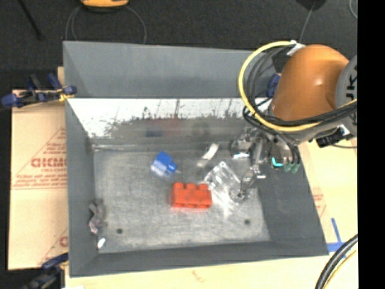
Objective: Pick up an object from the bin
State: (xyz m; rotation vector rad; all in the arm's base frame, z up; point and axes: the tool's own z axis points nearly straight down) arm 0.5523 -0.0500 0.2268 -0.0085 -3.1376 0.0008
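My gripper (245, 191), apart or together I cannot tell, hangs over a crumpled clear plastic piece (221, 180) near the bin's (78, 191) right wall, a red brick (192, 196) just left, open floor toward the front edge.

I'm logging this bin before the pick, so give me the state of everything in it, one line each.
Red studded plastic brick: lying flat, mid-floor.
Clear crinkled plastic piece: lying just right of the brick.
Small blue plastic block: lying loose, up-left of the brick.
Pale slim piece: lying tilted near the back wall.
Small grey lumpy thing: lying alone by the left wall.
Claw: low in the bin, at the clear piece's right edge.
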